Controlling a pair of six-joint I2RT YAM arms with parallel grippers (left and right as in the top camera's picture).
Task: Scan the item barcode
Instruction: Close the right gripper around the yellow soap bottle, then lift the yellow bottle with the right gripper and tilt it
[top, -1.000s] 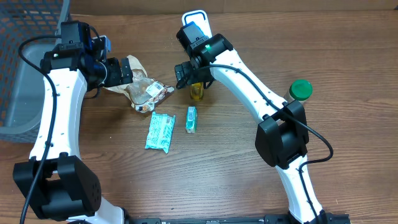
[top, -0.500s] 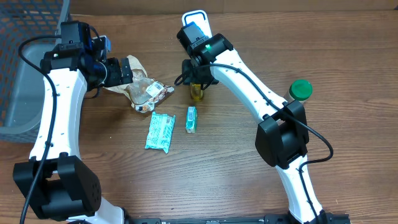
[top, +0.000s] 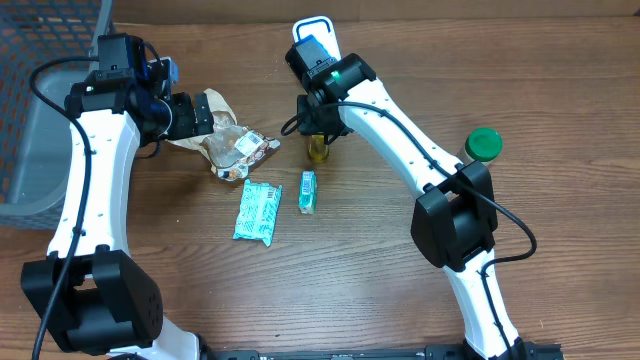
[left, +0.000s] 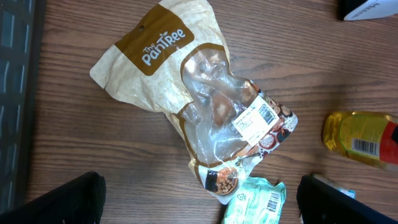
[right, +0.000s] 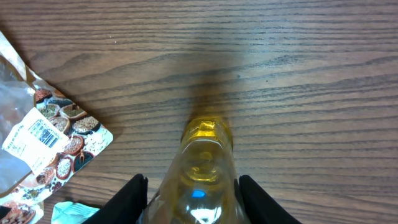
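Yellow bottle (right: 200, 171) cut off below

left arm (top: 88, 180), right arm (top: 395, 125): white shells — black joints | cables (top: 40, 95): black | right tool (right: 191, 190): black fingers (right: 134, 194)

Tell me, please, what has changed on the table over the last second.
The right tool narrowed its jaws around the yellow bottle, which it now flanks on both sides; whether it presses the bottle yet is unclear. The bottle has not moved. The left tool stayed wide open above the snack bag, and the teal packets lie as before.
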